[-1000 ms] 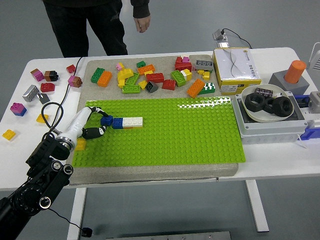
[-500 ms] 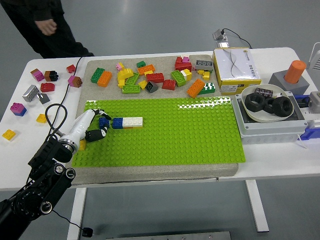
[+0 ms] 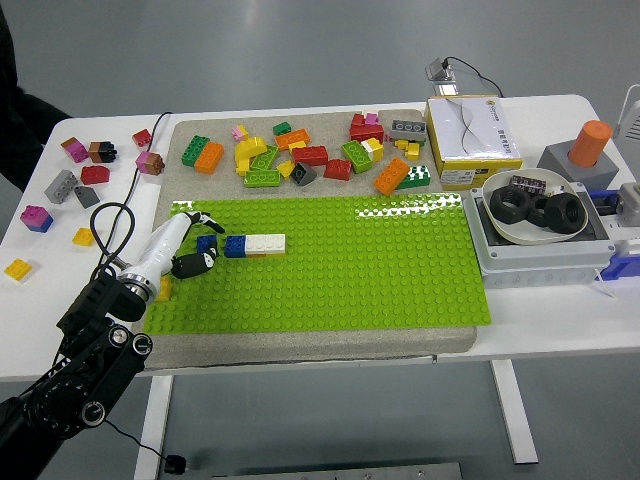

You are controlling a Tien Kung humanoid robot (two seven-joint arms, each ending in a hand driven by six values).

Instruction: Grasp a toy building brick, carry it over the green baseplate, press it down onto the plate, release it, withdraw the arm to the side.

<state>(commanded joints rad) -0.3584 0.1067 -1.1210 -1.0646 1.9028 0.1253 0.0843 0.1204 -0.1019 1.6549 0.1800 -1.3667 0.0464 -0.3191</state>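
White table [image 3: 300, 345], grey floor — green baseplate [image 3: 330, 265]

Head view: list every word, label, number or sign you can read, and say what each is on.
No text is legible.
White-and-yellow cardboard box: a small round emblem on the lid and dark print on the front side, both too small to read.
Toy bricks and green studded baseplate: no markings visible.

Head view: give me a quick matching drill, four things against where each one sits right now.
Things:
1. white brick
2. orange cylinder
3. black rings
4. left hand

Places:
A. in the white bowl
B. on the grey block at the far right
C. on the green baseplate, in a row beside a blue brick
D. at the baseplate's left end

Pairs: 1-C, 2-B, 3-A, 4-D
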